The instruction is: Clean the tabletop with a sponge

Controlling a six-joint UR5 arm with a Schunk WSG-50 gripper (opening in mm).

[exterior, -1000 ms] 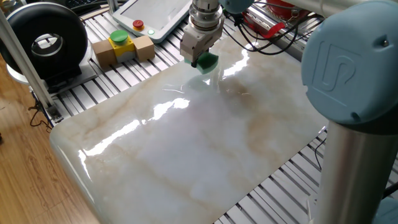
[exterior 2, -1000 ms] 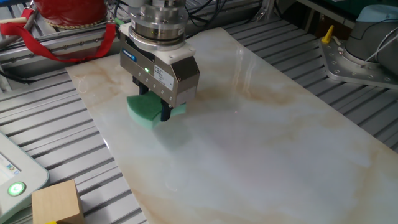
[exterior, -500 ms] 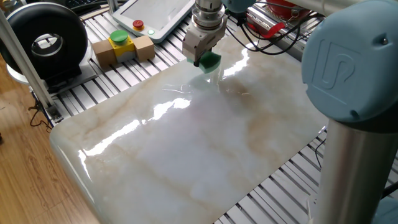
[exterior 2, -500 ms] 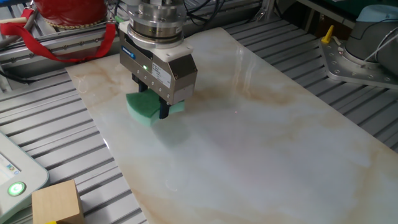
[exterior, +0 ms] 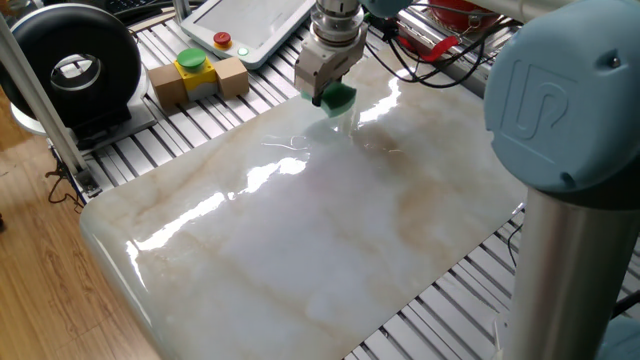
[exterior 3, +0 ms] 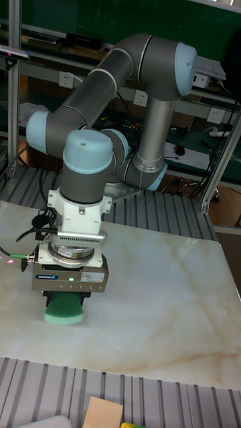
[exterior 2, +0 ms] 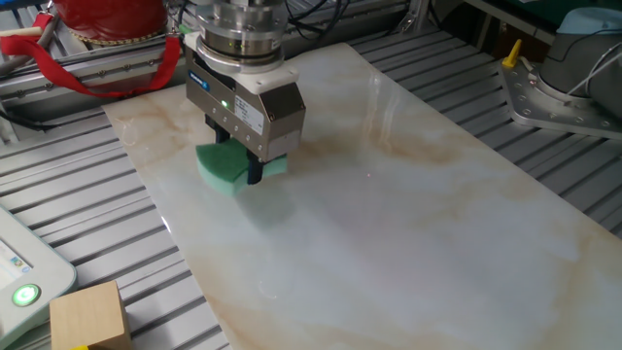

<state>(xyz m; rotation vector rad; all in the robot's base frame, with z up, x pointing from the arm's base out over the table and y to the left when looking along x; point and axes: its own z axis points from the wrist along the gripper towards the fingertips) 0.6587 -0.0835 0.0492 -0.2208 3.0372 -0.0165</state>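
In one fixed view the gripper (exterior: 327,97) was clamped on the sponge (exterior: 338,96), which hung directly under it above the tabletop (exterior: 330,230), clear of the slab. In the other fixed view the sponge (exterior 2: 229,168) stuck out either side of the fingers. In the tall fixed view the sponge (exterior 3: 63,309) was held in the gripper (exterior 3: 67,295).
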